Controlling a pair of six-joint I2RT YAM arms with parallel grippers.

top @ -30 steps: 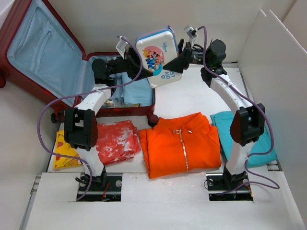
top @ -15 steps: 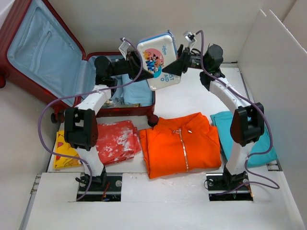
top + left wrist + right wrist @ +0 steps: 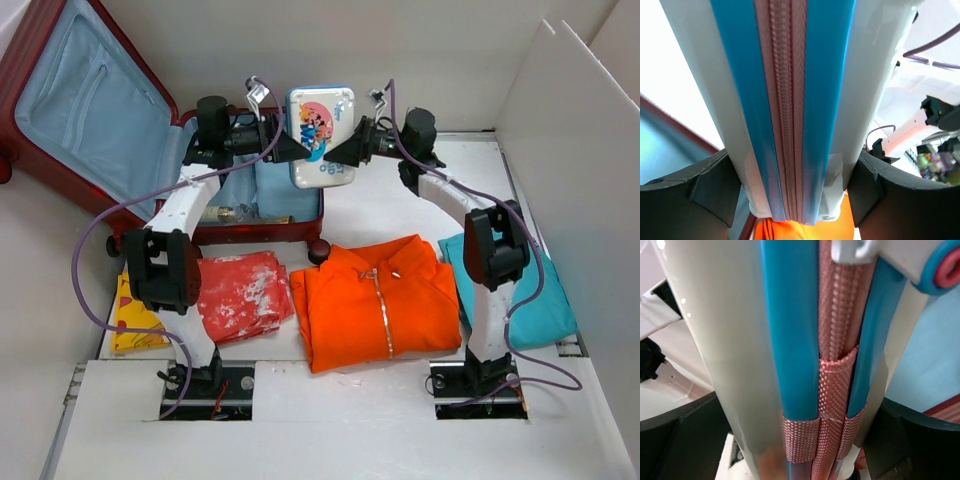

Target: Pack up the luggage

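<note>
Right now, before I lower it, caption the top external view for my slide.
The left hand holds the cartoon-print case upright, right hand flanking it, by the open red luggage.

Table [image 3: 400, 210] holds luggage [image 3: 90, 100] and folded clothes [image 3: 375, 305].

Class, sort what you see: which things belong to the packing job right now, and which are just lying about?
In the job: luggage, white zip case, left gripper, right gripper.
Lying about, untouched: orange jacket, red garment, yellow garment, teal garment.
</note>
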